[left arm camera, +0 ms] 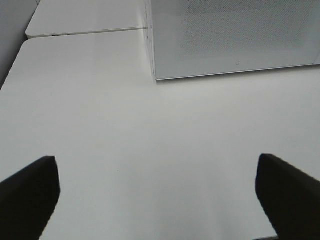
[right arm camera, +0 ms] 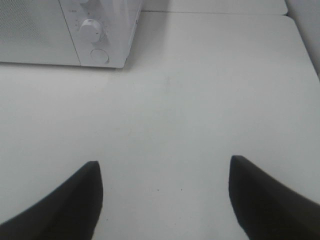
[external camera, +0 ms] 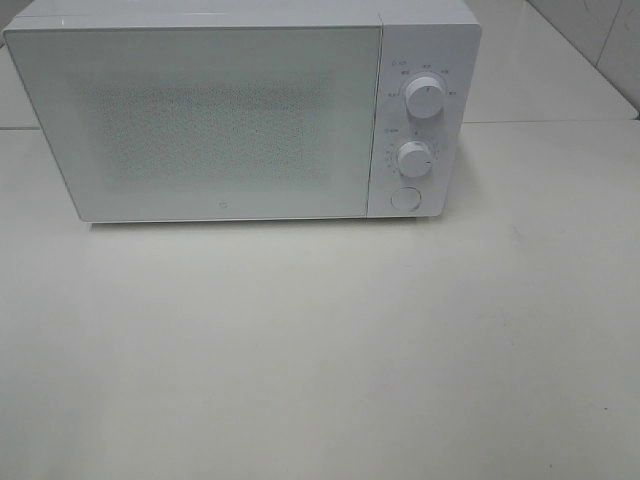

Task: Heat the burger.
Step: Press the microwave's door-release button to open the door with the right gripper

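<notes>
No burger shows in any view; it is hidden or out of view. A white microwave (external camera: 240, 110) stands at the back of the table with its door shut; two round knobs (external camera: 424, 100) and a round button (external camera: 404, 197) sit on its right panel. In the left wrist view my left gripper (left arm camera: 157, 200) hangs open over bare table, its dark fingers (left arm camera: 27, 192) far apart, the microwave's door (left arm camera: 235, 35) ahead of it. My right gripper (right arm camera: 165, 200) is open too and holds nothing, with the microwave's knob panel (right arm camera: 97, 35) ahead of it. Neither gripper appears in the high view.
The white table (external camera: 320, 350) stretches in front of the microwave. A seam to a second table (left arm camera: 85, 20) runs behind it. The table's rounded far corner and edge (right arm camera: 300, 35) lie to the right of the microwave.
</notes>
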You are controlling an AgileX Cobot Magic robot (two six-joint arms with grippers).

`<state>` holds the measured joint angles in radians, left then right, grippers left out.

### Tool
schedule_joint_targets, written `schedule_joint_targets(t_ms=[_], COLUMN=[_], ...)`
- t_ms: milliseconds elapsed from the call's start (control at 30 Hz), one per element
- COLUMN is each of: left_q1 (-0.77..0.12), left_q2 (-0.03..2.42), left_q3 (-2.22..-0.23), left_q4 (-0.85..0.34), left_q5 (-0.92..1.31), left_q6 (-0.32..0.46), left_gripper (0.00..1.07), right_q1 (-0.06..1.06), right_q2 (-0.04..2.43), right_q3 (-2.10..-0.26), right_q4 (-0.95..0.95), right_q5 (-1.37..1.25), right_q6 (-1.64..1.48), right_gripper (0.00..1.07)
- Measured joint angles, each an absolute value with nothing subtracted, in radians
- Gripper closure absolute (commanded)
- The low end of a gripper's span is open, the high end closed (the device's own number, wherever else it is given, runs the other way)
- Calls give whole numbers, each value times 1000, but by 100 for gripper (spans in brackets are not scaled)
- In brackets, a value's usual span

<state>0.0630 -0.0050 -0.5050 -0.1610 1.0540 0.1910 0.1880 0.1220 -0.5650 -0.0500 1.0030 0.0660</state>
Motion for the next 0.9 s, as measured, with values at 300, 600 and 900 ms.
schedule_joint_targets(t_ms=[300,600,900], left_q1=[63,63,63], left_q2=[-5,-5,-5], left_q3=[-505,-505,-505], left_q4=[-161,-161,-161], left_q5=[1054,1054,1054], left_q6=[191,191,191], left_gripper=[7,7,7], right_q1=[119,119,119], right_q2=[-4,-4,-4], right_q3=[-513,-513,-513], right_q4=[-48,-48,-48], right_q5=[1003,1003,1003], right_q6=[57,57,57], right_gripper=[38,38,38])
